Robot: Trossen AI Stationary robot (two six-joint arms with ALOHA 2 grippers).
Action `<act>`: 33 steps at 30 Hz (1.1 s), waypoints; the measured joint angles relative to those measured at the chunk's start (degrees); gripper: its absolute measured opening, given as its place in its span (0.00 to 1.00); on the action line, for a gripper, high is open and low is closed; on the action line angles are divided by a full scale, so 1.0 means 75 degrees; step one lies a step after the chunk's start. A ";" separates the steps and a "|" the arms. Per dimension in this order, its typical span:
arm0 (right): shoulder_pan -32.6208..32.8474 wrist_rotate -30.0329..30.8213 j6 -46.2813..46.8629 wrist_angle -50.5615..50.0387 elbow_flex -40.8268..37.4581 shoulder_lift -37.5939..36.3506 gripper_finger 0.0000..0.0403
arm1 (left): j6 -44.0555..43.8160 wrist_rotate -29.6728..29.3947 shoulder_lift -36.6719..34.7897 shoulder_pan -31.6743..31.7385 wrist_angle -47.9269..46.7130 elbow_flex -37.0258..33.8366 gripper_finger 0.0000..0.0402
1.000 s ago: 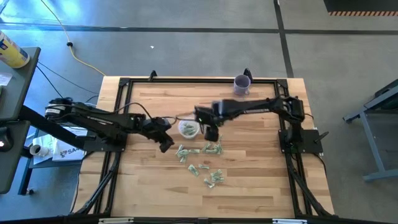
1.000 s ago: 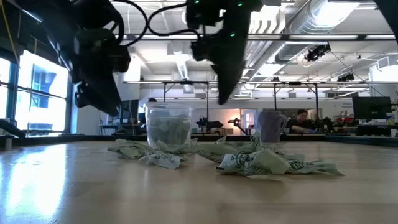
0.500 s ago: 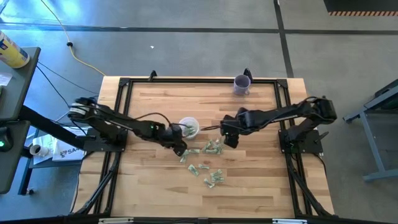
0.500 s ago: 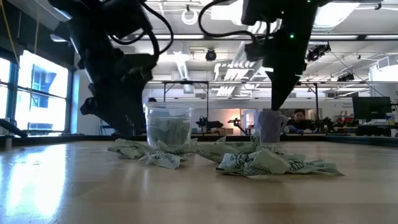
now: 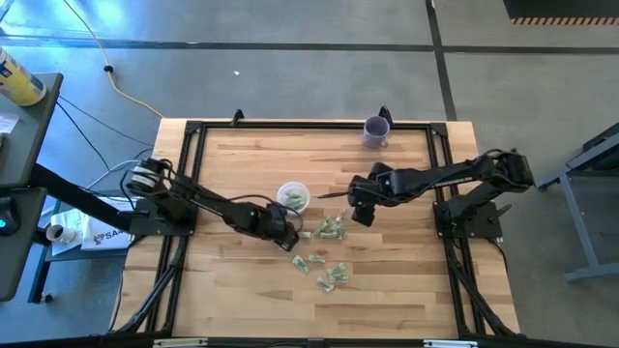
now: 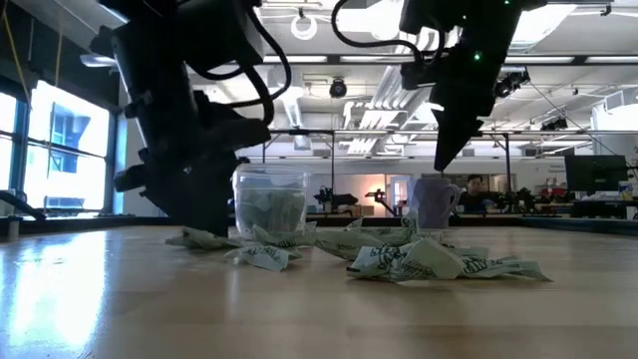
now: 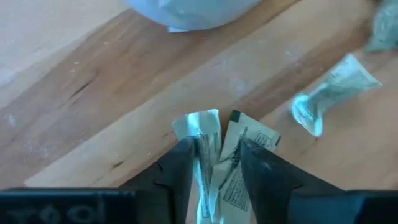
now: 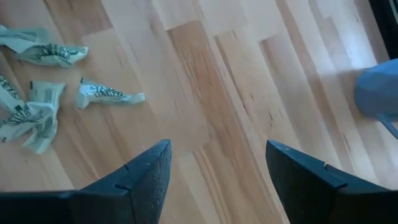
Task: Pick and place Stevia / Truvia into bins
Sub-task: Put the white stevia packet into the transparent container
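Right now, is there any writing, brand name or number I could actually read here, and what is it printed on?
Nothing reads clearly.
Packets between the left end effector's fingers: dark print and a boxed panel, too blurred to read.
Loose packets on the table: green markings, unreadable.
Paper on the floor beside the table: dark letters, partly hidden, too small to read.
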 joint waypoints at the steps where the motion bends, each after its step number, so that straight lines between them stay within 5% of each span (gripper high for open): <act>1: -0.0013 -0.0006 -0.0018 0.0027 0.0000 0.0000 0.63 | -0.0110 0.0004 0.0015 0.0000 -0.0077 0.0003 0.40; 13: -0.0092 -0.0083 -0.0051 0.0034 0.0000 0.0003 0.63 | -0.0251 0.0619 -0.0744 0.0004 -0.0019 -0.0060 0.09; 26: -0.0264 -0.0078 -0.0036 0.0104 0.0000 0.0003 0.63 | 0.0640 0.0925 -0.1294 0.0009 -0.0294 -0.0060 0.06; 29: -0.0323 -0.0092 -0.0055 0.0110 0.0000 0.0006 0.63 | 0.0763 0.0924 -0.1294 0.0009 -0.0419 -0.0058 0.15; 33: -0.0382 -0.0102 -0.0056 0.0139 0.0000 0.0006 0.63 | 0.0603 0.0926 -0.1294 0.0009 -0.0710 -0.0055 0.41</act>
